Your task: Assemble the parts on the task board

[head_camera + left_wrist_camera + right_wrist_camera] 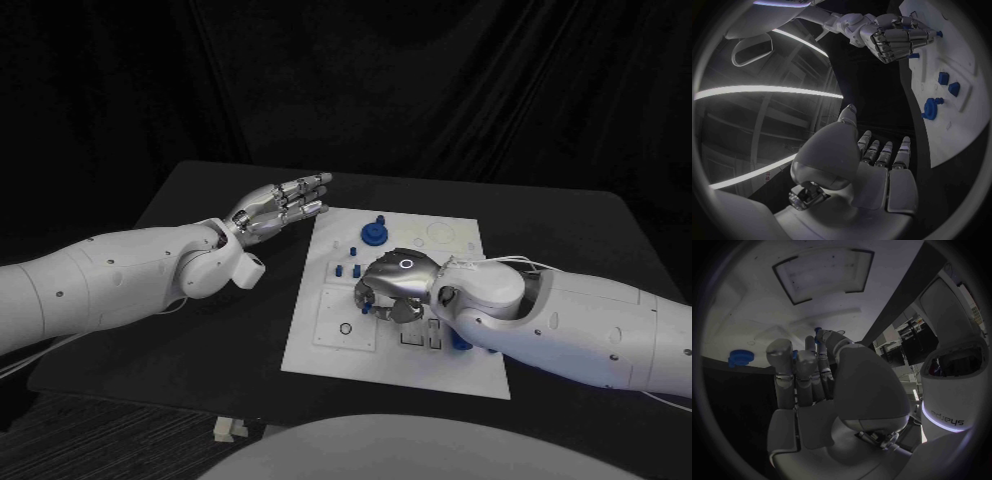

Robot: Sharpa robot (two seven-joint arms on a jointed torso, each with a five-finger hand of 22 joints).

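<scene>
The right robot hand point(392, 288) is curling over the task board point(335, 350) centre, apparently seating a blue part point(460, 342); grip undeterminable. The left robot hand point(277, 205) is hovering spread beside its far-left corner, clear of work

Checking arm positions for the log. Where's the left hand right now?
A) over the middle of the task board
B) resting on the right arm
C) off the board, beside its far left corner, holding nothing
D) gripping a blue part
C: the left hand hovers over black table beside the task board's far left corner, fingers extended, nothing in them.
</scene>
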